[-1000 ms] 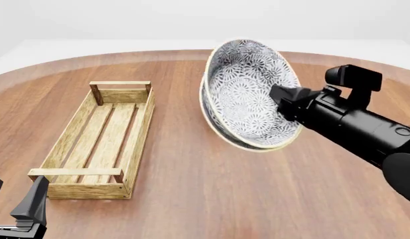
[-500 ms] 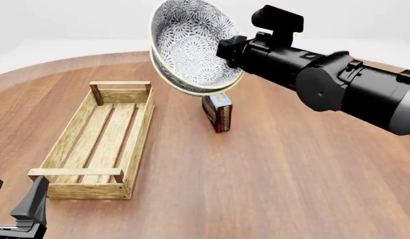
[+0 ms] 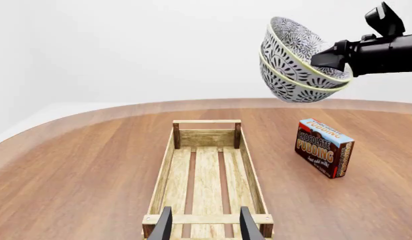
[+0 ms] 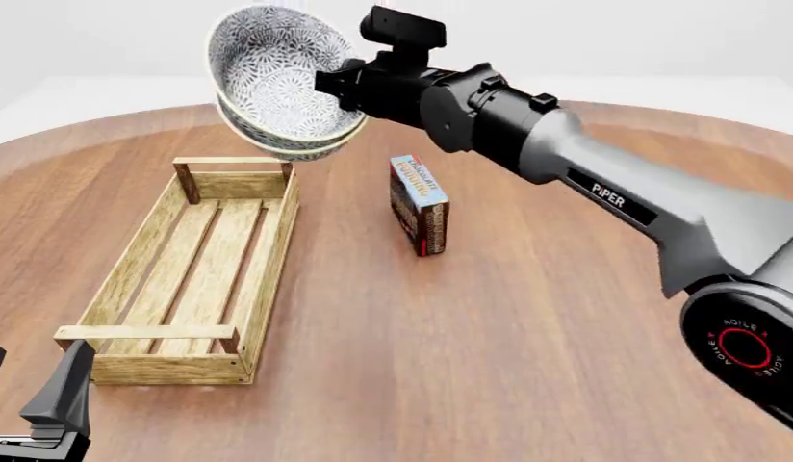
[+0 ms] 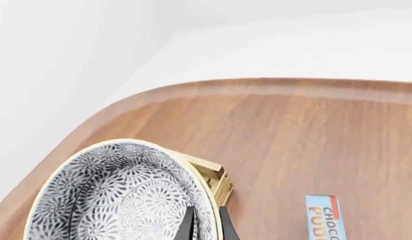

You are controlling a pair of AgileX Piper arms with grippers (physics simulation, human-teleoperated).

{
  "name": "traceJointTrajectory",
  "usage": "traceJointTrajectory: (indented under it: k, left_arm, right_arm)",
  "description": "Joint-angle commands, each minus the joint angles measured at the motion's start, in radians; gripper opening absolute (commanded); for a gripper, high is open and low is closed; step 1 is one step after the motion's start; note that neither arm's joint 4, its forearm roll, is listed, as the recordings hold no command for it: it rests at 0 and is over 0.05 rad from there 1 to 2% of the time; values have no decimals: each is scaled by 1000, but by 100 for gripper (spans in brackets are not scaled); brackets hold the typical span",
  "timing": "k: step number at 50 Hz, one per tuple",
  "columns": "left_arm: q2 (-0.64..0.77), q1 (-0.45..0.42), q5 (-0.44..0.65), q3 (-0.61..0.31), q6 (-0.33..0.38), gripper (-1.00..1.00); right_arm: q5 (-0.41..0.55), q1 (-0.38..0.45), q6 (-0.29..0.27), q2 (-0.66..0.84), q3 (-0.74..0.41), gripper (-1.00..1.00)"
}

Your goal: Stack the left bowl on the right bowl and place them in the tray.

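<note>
Two patterned grey-white bowls (image 4: 274,82) are nested one in the other and held tilted in the air, over the far right corner of the tray (image 4: 276,258). My right gripper (image 4: 335,83) is shut on their rim; the right wrist view shows its fingers (image 5: 191,225) pinching the bowl wall (image 5: 112,195). The long light-wood tray lies empty at the left, also in the left wrist view (image 3: 206,138). The bowls (image 3: 293,65) hang above and to its right there. My left gripper (image 3: 206,227) is open and empty, low at the tray's near end (image 4: 28,390).
A red-and-blue chocolate pudding carton (image 4: 420,204) stands on the table just right of the tray's far end, below the right arm; it also shows in the left wrist view (image 3: 324,147). The wooden table (image 4: 525,327) stretches bare to the right.
My right arm has swung left and away with the stacked bowls, from the table's right-centre to above the tray's far end. The carton came into sight. The left gripper has not moved.
</note>
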Motion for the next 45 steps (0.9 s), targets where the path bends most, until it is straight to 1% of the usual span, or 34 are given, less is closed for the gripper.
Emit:
traceJointTrajectory:
  k: [1,7,12,20,28,32,37,45]
  left_arm:
    - [0,0,0,0,0,100]
    - [0,0,0,0,0,100]
    - [0,0,0,0,0,100]
    - [0,0,0,0,0,100]
    - [0,0,0,0,0,100]
    - [0,0,0,0,0,100]
    - [0,0,0,0,0,100]
    - [0,0,0,0,0,100]
  right_arm:
    - [84,36,11,193,-274,-100]
    - [140,69,8,283,-415,-100]
    - [163,115,13,332,-484,-100]
    - [175,133,13,389,-561,-100]
    - [182,152,20,452,-622,-100]
    - [158,155,12,468,-609,-100]
    - [140,160,15,491,-607,-100]
    - [131,181,7,521,-620,-100]
